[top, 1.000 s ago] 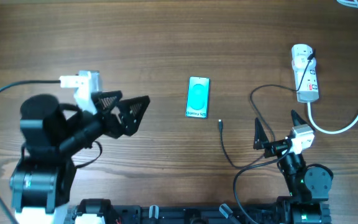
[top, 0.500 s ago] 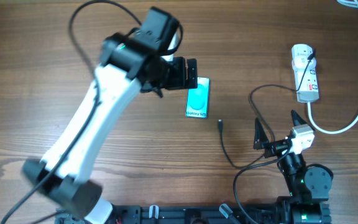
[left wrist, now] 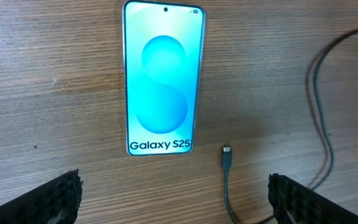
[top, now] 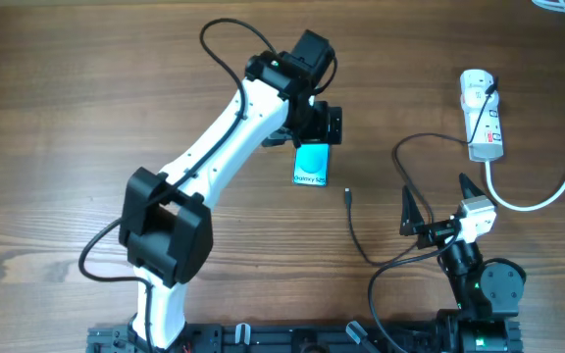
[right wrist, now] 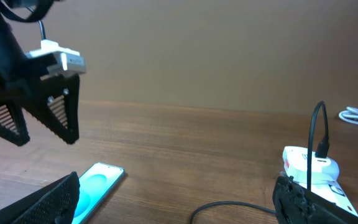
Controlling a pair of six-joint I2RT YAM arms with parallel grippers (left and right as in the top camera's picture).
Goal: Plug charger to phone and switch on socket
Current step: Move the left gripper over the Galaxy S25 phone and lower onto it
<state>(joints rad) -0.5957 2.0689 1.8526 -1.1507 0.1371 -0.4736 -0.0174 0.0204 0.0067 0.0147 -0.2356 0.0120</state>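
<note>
The phone [top: 310, 167] lies flat mid-table, turquoise screen up, its white text band at the near end. It fills the top of the left wrist view [left wrist: 162, 78] and shows low left in the right wrist view [right wrist: 95, 186]. My left gripper [top: 314, 127] hovers open above the phone's far end, holding nothing. The charger cable's connector tip [top: 347, 196] lies loose just right of the phone's near end [left wrist: 227, 154]. The white socket [top: 482, 116] lies at the far right with a black plug in it [right wrist: 312, 165]. My right gripper [top: 437, 201] is open and empty near the front edge.
The thin black cable [top: 410, 157] loops from the socket toward my right arm and back to the tip. A thick white cord [top: 557, 186] runs off the socket to the right edge. Bare wood [top: 86, 88] lies left of the phone.
My left arm has swung from the near left out over the table and now hovers over the phone. The right arm, phone, cable and socket have not moved.
</note>
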